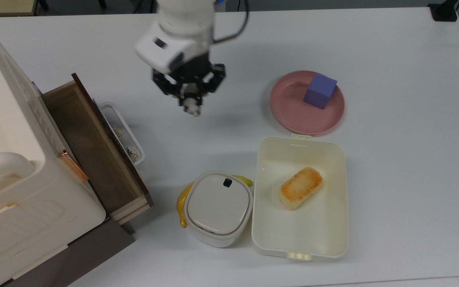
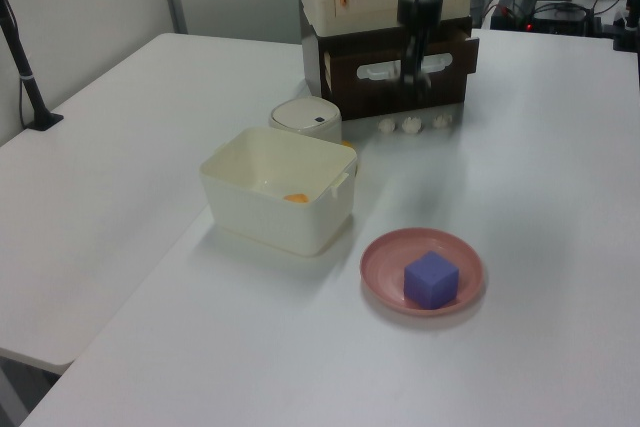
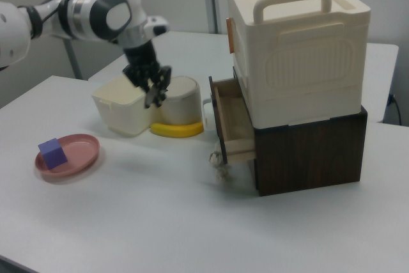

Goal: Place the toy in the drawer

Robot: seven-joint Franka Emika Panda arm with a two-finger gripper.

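The toy (image 1: 192, 108), a tiny black-and-white panda, hangs above the table with my gripper (image 1: 192, 104) shut on it. In the top view it is to the right of the drawer (image 1: 90, 147), which stands pulled out of the dark brown cabinet under the cream one with its brown inside showing. In the right view the gripper (image 3: 153, 98) hovers in front of the round container, left of the open drawer (image 3: 231, 119). The left view has the gripper (image 2: 412, 69) blurred in front of the drawer's dark front panel (image 2: 450, 59).
A pink plate (image 1: 293, 115) carries a purple cube (image 1: 320, 91). An open cream lunch box (image 1: 299, 244) holds a toasted bread piece (image 1: 300, 188). A round lidded container (image 1: 218, 207) sits beside a yellow banana (image 1: 181, 204). A white handle is fixed to the drawer front.
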